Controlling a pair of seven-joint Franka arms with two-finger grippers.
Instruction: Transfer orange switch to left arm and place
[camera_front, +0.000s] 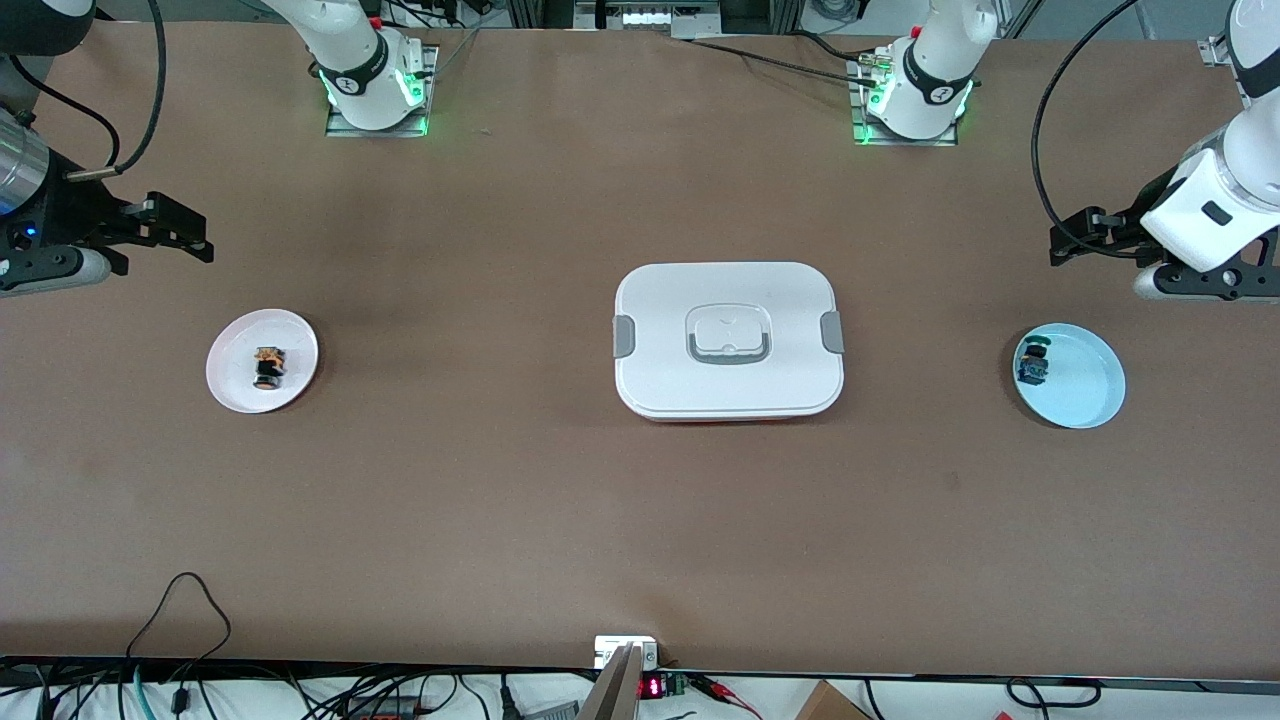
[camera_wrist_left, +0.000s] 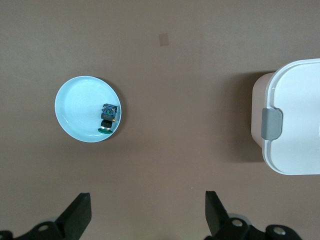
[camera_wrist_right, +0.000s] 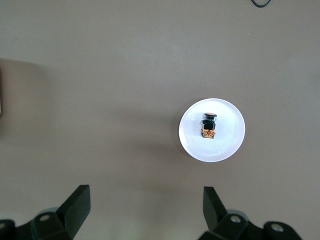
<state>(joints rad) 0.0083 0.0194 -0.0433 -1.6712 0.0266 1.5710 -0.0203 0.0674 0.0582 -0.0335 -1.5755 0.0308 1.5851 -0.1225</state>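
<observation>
Currently, both arms are waiting high and apart.
Right gripper (camera_wrist_right: 142, 212): hanging unclenched and empty over bare table; the white plate (camera_front: 232, 385) is lying just ahead of its fingertips.
Orange switch (camera_front: 268, 367): lying on that plate, probably the pickup spot.
Left gripper (camera_wrist_left: 147, 215): also spread and empty; the pale blue plate (camera_front: 1085, 385) is sitting ahead of it.
Blue-green switch (camera_front: 1033, 364): resting at that plate's rim.
Box (camera_front: 728, 338): standing shut between the 2 plates, likely the obstacle to carry over.
</observation>
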